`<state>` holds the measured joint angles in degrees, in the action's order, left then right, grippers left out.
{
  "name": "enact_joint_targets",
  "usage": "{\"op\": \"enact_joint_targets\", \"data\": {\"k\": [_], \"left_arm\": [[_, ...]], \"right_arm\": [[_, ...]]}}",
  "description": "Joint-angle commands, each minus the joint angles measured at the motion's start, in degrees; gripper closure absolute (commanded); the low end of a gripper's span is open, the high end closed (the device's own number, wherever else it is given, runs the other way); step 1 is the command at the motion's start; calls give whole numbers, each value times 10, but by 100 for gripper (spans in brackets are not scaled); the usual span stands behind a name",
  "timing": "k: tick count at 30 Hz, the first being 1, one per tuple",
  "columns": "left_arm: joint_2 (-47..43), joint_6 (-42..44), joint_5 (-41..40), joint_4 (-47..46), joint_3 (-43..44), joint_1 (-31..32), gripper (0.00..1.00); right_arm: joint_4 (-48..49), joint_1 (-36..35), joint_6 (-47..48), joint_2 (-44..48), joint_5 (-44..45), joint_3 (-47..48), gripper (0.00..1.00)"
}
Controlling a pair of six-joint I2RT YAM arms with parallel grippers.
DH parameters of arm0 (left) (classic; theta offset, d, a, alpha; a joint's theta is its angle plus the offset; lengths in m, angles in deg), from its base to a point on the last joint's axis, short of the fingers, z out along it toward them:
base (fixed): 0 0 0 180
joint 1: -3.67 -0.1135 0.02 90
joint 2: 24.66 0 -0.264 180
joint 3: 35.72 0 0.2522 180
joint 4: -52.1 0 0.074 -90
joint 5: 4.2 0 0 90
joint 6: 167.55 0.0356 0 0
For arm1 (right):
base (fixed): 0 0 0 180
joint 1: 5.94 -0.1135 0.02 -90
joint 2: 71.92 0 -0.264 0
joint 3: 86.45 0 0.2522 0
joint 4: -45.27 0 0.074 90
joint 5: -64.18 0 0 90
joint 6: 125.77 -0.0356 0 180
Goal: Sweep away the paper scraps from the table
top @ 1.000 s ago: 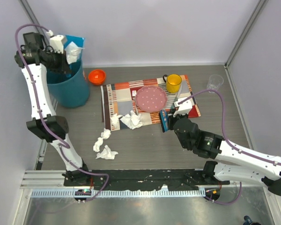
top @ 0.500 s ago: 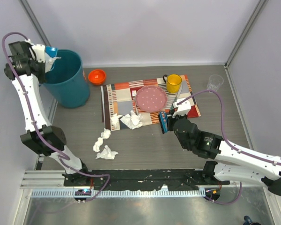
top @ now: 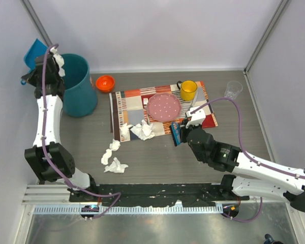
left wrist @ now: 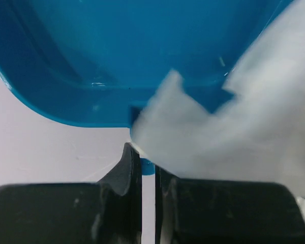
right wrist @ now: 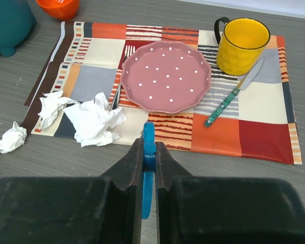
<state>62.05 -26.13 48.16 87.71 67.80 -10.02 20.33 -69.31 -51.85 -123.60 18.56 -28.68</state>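
Observation:
My left gripper [top: 40,63] is raised at the far left, shut on the handle of the blue dustpan [top: 34,52], which is tilted up beside the teal bin [top: 76,84]. In the left wrist view the dustpan [left wrist: 117,61] fills the frame, with a white paper wad [left wrist: 234,132] against it. Several paper scraps lie on the table [top: 162,162]: two at the placemat's near-left corner [top: 142,129] and three lower left [top: 111,150]. My right gripper [top: 177,133] is shut on a thin blue brush handle [right wrist: 148,147], right of the scraps [right wrist: 94,119].
A patchwork placemat [top: 137,101] holds a pink plate [top: 163,106], a yellow mug [top: 188,90] and a knife [right wrist: 234,94]. An orange bowl [top: 105,82] sits by the bin. A clear cup [top: 233,89] stands at the back right.
My left arm has swung the dustpan from above the bin's mouth out to the left of the bin and tipped it upright. My right gripper has edged slightly left.

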Motion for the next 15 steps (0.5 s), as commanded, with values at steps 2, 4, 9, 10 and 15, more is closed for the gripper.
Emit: {"op": "enact_joint_targets", "data": {"k": [2,4,9,10,15], "left_arm": [[-18,224,-95,-308,-54,13,100],[-17,262,-95,-390,-71,17,100],[-20,329,-91,-467,-113,24,100],[-21,331,-90,-479,-115,24,100],[-24,333,-88,-489,-128,23,100]], "right_arm": [[31,1,-1,6,-17,3,99],[37,1,12,4,-35,2,99],[68,1,49,-12,-66,1,99],[74,0,60,-17,-72,3,99],[106,1,140,-64,-111,30,99]]}}
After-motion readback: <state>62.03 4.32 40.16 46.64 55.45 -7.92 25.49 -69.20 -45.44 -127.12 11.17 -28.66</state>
